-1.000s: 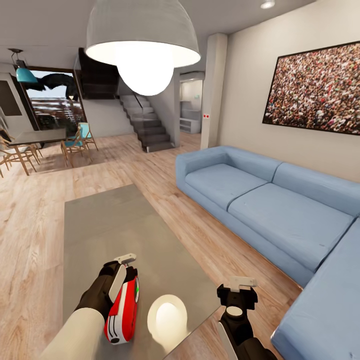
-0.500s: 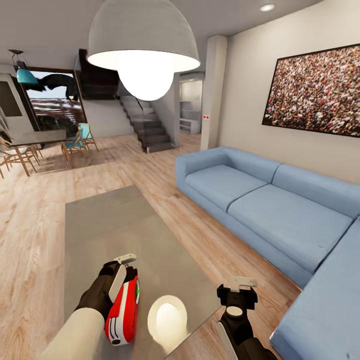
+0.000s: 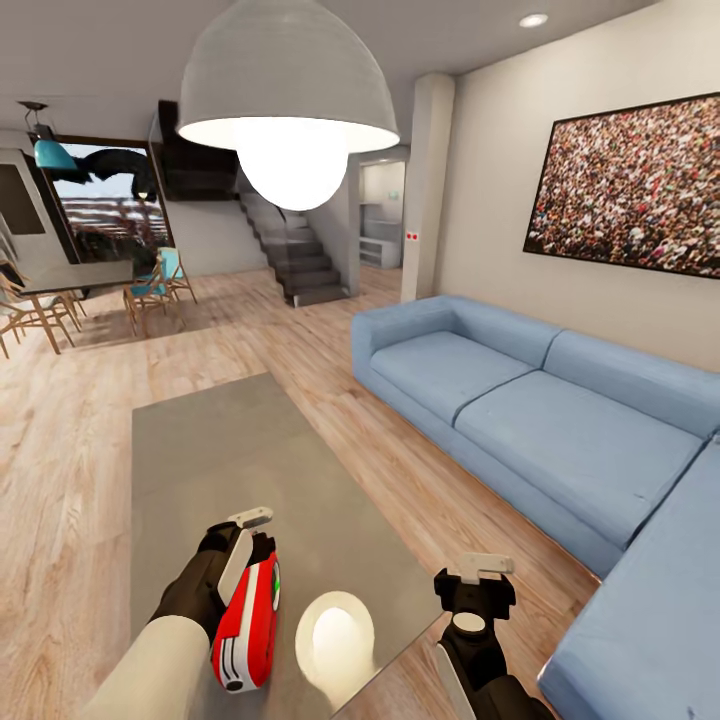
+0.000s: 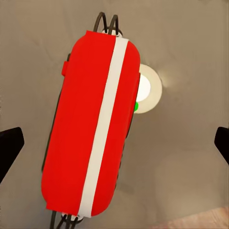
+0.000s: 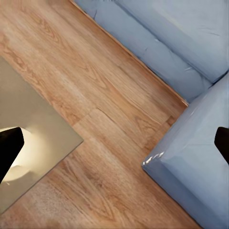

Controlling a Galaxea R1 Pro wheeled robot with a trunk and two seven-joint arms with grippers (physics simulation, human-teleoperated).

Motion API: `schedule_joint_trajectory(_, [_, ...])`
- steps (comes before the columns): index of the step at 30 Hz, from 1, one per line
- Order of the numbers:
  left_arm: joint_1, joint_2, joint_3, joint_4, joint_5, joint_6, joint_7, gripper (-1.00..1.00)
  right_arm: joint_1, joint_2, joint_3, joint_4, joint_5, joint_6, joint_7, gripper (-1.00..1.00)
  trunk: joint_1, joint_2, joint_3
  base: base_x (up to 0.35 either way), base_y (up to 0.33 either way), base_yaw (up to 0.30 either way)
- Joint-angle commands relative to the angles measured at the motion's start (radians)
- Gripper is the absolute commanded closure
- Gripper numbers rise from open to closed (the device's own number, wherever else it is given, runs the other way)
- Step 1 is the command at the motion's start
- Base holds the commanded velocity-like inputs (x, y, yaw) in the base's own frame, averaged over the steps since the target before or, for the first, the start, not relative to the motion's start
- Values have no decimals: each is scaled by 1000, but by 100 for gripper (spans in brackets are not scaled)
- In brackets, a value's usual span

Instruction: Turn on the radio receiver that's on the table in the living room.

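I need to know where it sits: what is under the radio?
The radio lies on the table, whose grey top shows all round it in the left wrist view. The patch directly beneath the radio is covered.

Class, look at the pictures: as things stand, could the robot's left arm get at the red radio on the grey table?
Probably yes. The left gripper is right over the radio, fingers spread wide to either side in the wrist view, and nothing on the table lies between them.

An open-plan home's living room: a blue L-shaped sofa (image 3: pixel 540 410) on light wood floor (image 3: pixel 60 470), a framed crowd photo (image 3: pixel 630 185), a white dome pendant lamp (image 3: pixel 288 85), a staircase (image 3: pixel 290 245) (dining table with chairs (image 3: pixel 70 290) beyond) and a low grey coffee table (image 3: pixel 230 450).
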Motion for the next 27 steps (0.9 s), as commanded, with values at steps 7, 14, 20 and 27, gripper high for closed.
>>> schedule_joint_trajectory(7, [0,1,0,0,0,0,0,-100,0,0,2,-1,4,1,2,-100,-27,49,22,0,0,0])
schedule_joint_trajectory(14, [0,1,1,1,0,0,0,-100,0,0,18,0,-5,-1,15,-100,-54,98,44,0,0,0])
schedule_joint_trajectory(20, [0,0,0,0,1,0,0,-100,0,-1,24,1,-3,-2,45,-100,-77,140,63,0,0,0])
schedule_joint_trajectory(27, [0,1,0,0,1,0,0,-100,0,-2,24,2,-2,-11,48,-100,-104,189,85,0,0,0])
